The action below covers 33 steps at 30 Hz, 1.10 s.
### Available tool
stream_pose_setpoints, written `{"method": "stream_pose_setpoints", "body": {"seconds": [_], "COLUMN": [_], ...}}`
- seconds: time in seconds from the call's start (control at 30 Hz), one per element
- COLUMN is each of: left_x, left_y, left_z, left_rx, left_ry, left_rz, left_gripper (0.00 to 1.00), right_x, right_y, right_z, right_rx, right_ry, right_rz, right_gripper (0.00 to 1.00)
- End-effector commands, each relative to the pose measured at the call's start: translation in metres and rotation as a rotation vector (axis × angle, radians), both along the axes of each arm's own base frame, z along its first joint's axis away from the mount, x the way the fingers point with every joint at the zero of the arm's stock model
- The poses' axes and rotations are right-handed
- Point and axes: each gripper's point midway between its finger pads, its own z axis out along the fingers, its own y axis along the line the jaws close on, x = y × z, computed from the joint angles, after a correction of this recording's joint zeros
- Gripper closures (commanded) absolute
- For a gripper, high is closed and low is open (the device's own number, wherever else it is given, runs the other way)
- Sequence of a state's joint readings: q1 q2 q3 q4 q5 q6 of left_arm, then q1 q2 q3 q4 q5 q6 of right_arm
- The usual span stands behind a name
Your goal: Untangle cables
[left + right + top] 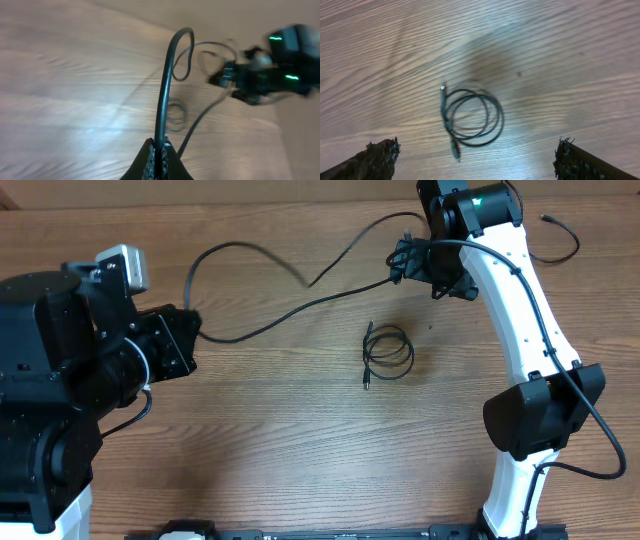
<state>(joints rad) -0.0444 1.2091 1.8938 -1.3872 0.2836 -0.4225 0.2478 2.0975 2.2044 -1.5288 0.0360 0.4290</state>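
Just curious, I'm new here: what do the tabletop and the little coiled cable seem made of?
Tabletop: wood or wood-look laminate, judging by brown grain lines; slight sheen. Coiled cable: thin black cord, likely plastic-jacketed, matte, bending in soft loops.

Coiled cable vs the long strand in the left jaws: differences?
The coiled cable is wound into a small loop; the long strand runs in wavy curves across the table. The coiled cable lies free, untouched; the long strand is pinched in the left gripper's shut jaws. The coiled cable covers far less table than the long strand. Both are thin black cords.
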Motion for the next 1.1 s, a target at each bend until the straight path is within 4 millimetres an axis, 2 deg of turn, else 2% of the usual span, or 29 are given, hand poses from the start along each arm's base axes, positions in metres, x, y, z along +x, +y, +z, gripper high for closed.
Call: {"method": "stream_pose_setpoints", "body": {"seconds": [0.0,0.3,0.43,0.63,0.83,0.93,1.07], "left_x": [0.000,-0.003,-0.007,-0.014,-0.014,-0.014,-0.013], "left_y": [0.026,0.039,0.059,0.075,0.077,0.077,0.075], "left_z": [-0.003,-0.010,-0.016,-0.021,-0.021,-0.021,-0.021], "left_rx": [0.064,0.105,0.123,0.172,0.174,0.174,0.168], "left_ry": [0.021,0.056,0.095,0.120,0.119,0.120,0.120], "left_rz": [0.151,0.218,0.357,0.443,0.458,0.457,0.449], "left_gripper": [0.96,0.96,0.96,0.96,0.96,0.96,0.96], "right_x": [0.003,0.008,0.011,0.014,0.020,0.022,0.019], "right_y": [0.009,0.014,0.010,0.004,0.002,-0.007,0.007], "right_z": [0.005,0.007,0.007,0.007,0.009,0.009,0.009], "right_rx": [0.085,0.111,0.087,0.059,0.046,0.007,0.084], "right_ry": [-0.014,-0.033,-0.049,-0.061,-0.085,-0.097,-0.079], "right_rz": [0.063,0.066,0.070,0.050,0.046,-0.010,0.017], "right_gripper": [0.00,0.00,0.00,0.00,0.00,0.00,0.00]}}
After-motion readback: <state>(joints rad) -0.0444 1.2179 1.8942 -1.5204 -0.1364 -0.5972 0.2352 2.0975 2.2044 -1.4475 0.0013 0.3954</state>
